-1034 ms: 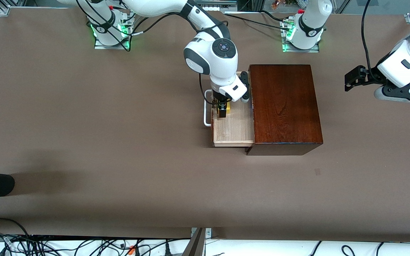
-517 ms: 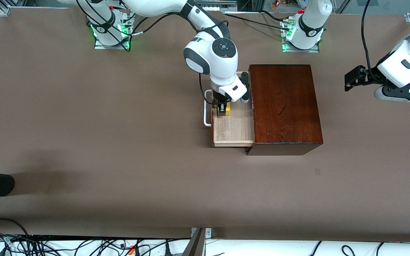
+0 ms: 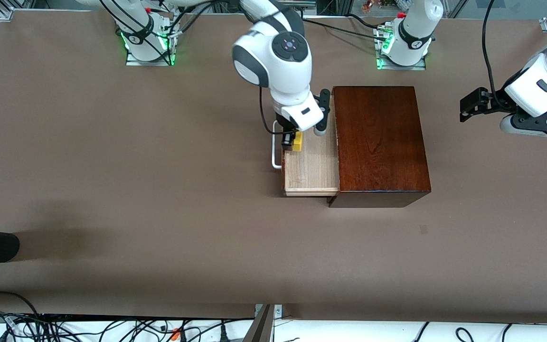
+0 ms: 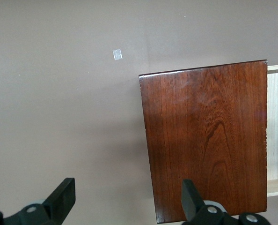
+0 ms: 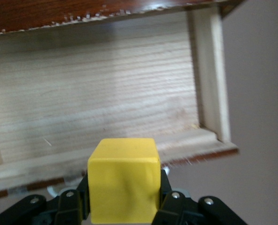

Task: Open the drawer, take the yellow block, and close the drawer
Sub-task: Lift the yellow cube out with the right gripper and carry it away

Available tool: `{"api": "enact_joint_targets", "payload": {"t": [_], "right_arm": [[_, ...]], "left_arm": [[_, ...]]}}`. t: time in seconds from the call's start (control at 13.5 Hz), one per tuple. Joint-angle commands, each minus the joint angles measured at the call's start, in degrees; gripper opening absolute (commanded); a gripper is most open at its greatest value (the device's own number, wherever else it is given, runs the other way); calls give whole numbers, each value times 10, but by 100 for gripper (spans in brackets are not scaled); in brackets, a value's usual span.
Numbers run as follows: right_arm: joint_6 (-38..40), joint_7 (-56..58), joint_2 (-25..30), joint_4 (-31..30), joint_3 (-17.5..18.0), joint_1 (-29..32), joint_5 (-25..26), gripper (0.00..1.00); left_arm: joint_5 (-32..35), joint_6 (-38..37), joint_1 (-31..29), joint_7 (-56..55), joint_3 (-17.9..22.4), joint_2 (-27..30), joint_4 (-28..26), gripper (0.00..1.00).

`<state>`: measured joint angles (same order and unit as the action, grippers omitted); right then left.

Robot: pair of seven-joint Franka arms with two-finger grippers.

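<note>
Block (image 5: 123,180) sits clamped in our right gripper (image 3: 291,141), lifted over the open drawer (image 3: 311,166) so we can shut it next. Our left gripper (image 4: 125,201) waits spread wide above the counter (image 3: 112,190) beside the box (image 3: 380,142).

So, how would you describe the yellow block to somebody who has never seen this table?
Look for the dark wooden box in the middle of the table; its pale drawer is pulled open toward the right arm's end. The right pincer hangs over the drawer's white-handled front, shut on a small cube. That cube is the yellow block, the only bright yellow thing there.
</note>
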<state>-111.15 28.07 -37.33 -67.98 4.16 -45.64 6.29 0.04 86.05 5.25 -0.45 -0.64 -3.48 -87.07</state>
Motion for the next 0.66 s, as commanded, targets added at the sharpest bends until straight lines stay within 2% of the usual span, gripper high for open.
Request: {"api": "enact_joint_targets", "payload": {"t": [0.0,0.3,0.52,0.59], "right_arm": [[45,-7,41,1,3,37,-29,4],[107,-14,95,-2,-10,114,-67,5],[159,-13,120,-6,-69,143,-82,5],[175,-7,127,-8,-96,144,-105,5]], "left_arm": [[-9,-2,-4,12,-1,8,-1,100],[-32,-1,-1,15,-1,2,15,100],[-39,0,22,17,-15,-8,21,100],[-39,0,29,17,-18,-17,28,100]]}}
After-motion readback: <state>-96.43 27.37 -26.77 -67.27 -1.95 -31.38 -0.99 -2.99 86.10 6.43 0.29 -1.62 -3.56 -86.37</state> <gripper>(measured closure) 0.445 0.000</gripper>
